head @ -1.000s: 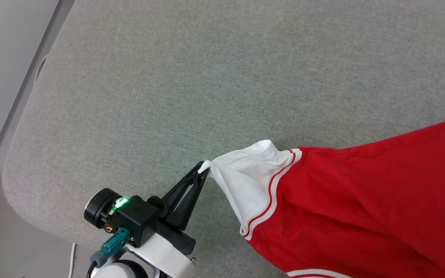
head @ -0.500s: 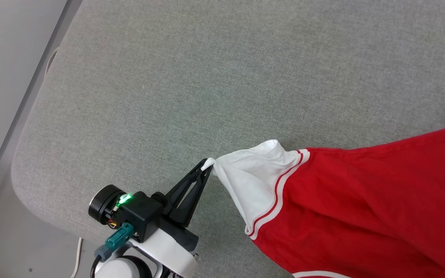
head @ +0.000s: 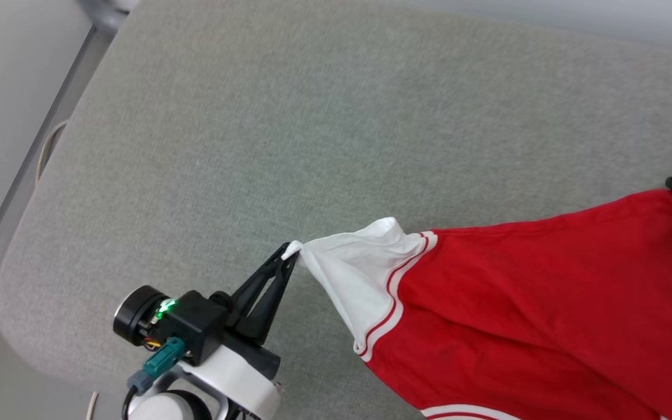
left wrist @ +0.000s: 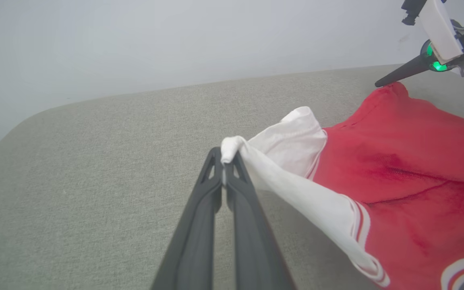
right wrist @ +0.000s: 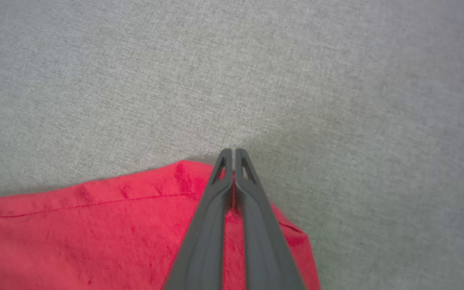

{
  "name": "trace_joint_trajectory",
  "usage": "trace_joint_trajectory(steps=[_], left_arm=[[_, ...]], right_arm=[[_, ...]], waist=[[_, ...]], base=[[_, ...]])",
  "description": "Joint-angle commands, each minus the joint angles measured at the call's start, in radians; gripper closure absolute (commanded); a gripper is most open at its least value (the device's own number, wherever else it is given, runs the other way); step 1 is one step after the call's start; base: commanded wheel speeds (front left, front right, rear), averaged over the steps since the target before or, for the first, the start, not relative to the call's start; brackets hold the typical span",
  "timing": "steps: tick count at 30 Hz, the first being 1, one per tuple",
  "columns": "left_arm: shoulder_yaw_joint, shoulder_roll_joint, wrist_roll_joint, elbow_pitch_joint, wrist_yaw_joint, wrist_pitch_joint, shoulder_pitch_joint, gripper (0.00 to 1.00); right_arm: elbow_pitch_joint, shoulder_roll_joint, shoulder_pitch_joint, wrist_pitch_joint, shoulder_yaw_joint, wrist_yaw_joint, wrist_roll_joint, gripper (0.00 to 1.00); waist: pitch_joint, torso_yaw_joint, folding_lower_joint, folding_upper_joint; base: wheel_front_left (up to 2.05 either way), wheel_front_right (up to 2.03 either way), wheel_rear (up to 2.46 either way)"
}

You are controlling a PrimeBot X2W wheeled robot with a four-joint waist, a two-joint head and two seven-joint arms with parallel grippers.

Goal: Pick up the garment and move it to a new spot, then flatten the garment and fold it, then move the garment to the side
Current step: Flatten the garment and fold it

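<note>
Fingers of the left end effector (left wrist: 224, 161) pinch shut on the white sleeve tip of the garment (head: 546, 303); its smooth red knit sags onto the grey woven desk (head: 254, 116). Right wrist view adds the right end effector (right wrist: 232, 155) clamped on a stitched red hem corner.

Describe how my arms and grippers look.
Left gripper: two long, tapering black fingers with triangular cut-outs near the tips, on a black boxy wrist block with a green light, a teal connector and a white forearm shell. Right gripper: the same dark fingers, white casing and a green light.
</note>
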Motion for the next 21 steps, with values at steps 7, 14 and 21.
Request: trace_joint_trajectory(steps=[7,14,21], left_arm=[[0.028,0.037,-0.010,-0.026,0.028,0.015,0.040,1.00],[0.052,0.060,-0.015,-0.061,0.054,0.019,0.069,1.00],[0.112,0.089,0.001,-0.107,0.079,0.011,0.006,1.00]], right_arm=[[-0.002,-0.013,0.001,-0.059,0.024,0.000,0.062,1.00],[-0.056,-0.029,0.028,-0.088,0.031,0.000,0.111,1.00],[-0.156,-0.019,-0.003,-0.130,0.028,0.000,0.145,1.00]], waist=[[-0.111,-0.078,-0.0001,0.0000],[-0.164,-0.115,-0.0001,0.0000],[-0.204,-0.163,-0.0001,0.0000]], base=[[0.00,0.00,0.00],[0.00,0.00,0.00],[0.00,0.00,0.00]])
